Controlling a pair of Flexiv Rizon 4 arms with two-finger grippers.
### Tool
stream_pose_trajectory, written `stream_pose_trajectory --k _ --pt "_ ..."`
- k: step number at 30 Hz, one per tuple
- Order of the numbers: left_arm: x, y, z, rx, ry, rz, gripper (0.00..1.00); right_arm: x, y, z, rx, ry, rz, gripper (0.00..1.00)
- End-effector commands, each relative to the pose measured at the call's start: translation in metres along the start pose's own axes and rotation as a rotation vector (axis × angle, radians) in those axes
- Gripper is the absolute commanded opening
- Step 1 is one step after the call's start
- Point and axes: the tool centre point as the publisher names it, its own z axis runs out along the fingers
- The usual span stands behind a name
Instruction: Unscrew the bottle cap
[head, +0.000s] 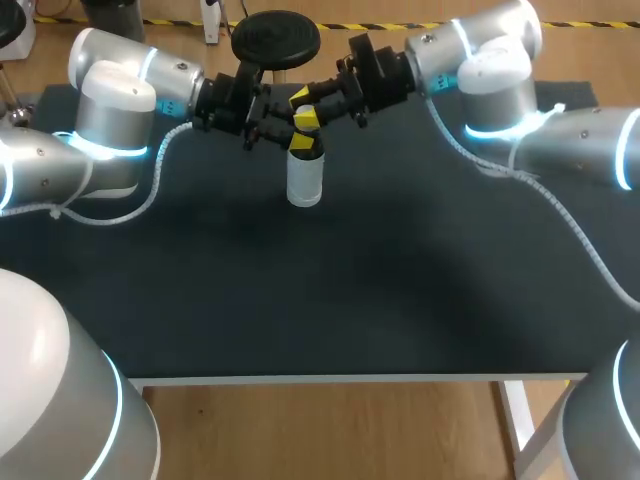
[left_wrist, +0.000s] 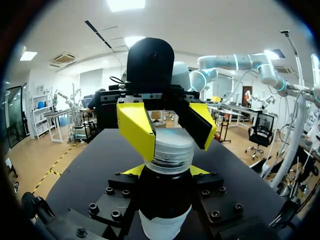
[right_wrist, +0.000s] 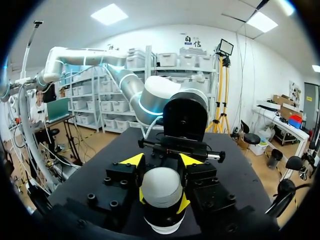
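Far across the dark table mat (head: 400, 280) stands a white plastic bottle (head: 304, 178), likely light and slick. My left gripper (left_wrist: 167, 171) clamps its neck; my right gripper (right_wrist: 162, 199) pinches the round white cap (left_wrist: 172, 149), my twisting hold.

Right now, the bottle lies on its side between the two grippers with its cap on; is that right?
Not quite: the bottle stands upright, as the head view shows. It is between the left gripper and the right gripper, with its cap on.
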Motion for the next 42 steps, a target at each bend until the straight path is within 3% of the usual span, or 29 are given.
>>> stream_pose_trajectory --k 1,13,29,30,32,33,35,41,42 --pt "-0.0055 -0.0009 -0.0024 0.001 0.002 -0.001 0.0 0.0028 -0.0016 0.001 -0.001 0.014 -0.002 1.0" --pt "-0.0055 -0.0009 -0.0024 0.001 0.002 -0.001 0.0 0.0056 -0.006 -0.0005 -0.067 -0.005 -0.014 1.0" --pt "-0.0055 -0.0009 -0.0024 0.001 0.002 -0.001 0.0 0.0007 -0.0068 0.0026 -0.086 0.008 -0.024 1.0" --pt "-0.0055 -0.0009 -0.0024 0.001 0.002 -0.001 0.0 0.0007 -0.0068 0.0026 -0.087 0.009 -0.025 0.88" --pt "-0.0055 -0.0009 -0.0024 0.001 0.002 -0.001 0.0 0.0006 -0.0068 0.0027 -0.087 0.01 -0.026 0.55" --pt "-0.0055 -0.0009 -0.0024 0.001 0.002 -0.001 0.0 0.0006 -0.0068 0.0028 -0.087 0.01 -0.026 0.48" --pt "-0.0055 -0.0009 -0.0024 0.001 0.002 -0.001 0.0 0.0006 -0.0068 0.0029 -0.087 0.011 -0.026 0.42" --pt "-0.0055 -0.0009 -0.0024 0.001 0.002 -0.001 0.0 0.0004 -0.0063 0.0032 -0.085 0.015 -0.03 0.03" --pt "-0.0055 -0.0009 -0.0024 0.001 0.002 -0.001 0.0 0.0004 -0.0062 0.0032 -0.085 0.016 -0.03 0.0"
